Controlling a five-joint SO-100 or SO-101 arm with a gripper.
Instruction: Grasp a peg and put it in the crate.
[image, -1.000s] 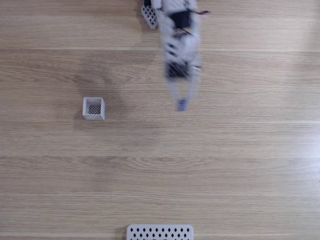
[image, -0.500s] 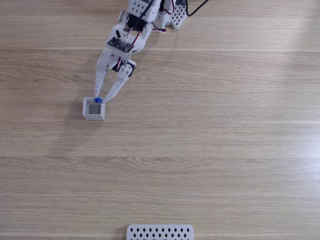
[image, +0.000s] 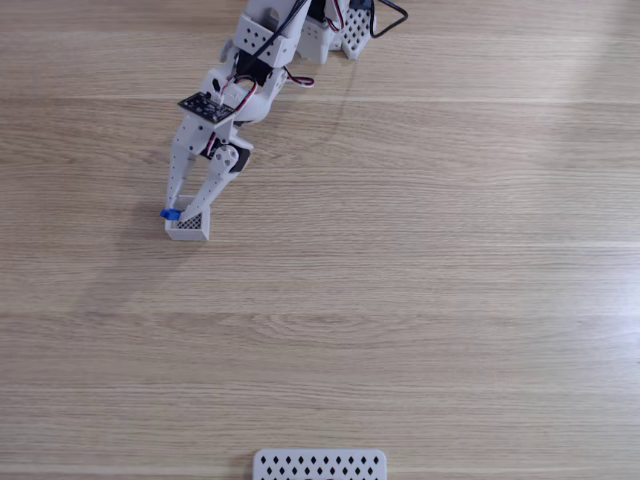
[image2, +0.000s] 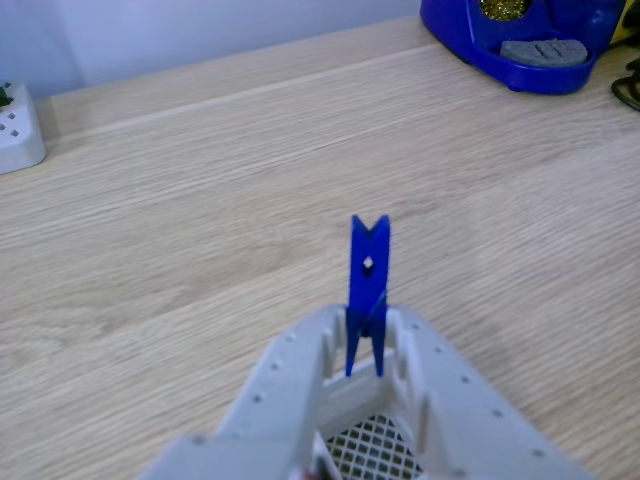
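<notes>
In the fixed view my gripper (image: 185, 214) reaches down over the small white crate (image: 190, 233), covering most of its opening. It is shut on the blue peg (image: 170, 213), which sticks out at the crate's left rim. The other view shows the peg (image2: 367, 280) pinched upright between my white fingertips (image2: 405, 345), pointing away from the camera. Below it, the crate's dark mesh bottom (image2: 368, 440) shows between the fingers.
A flat white panel with diamond holes (image: 319, 465) lies at the bottom edge of the fixed view. The arm's base (image: 320, 25) is at the top. In the other view, a blue stand (image2: 520, 40) sits far right and a white panel with diamond holes far left.
The arm swung left from the table's middle with the peg in its grip. It reached the crate and has now shifted slightly further left and lower over it.
</notes>
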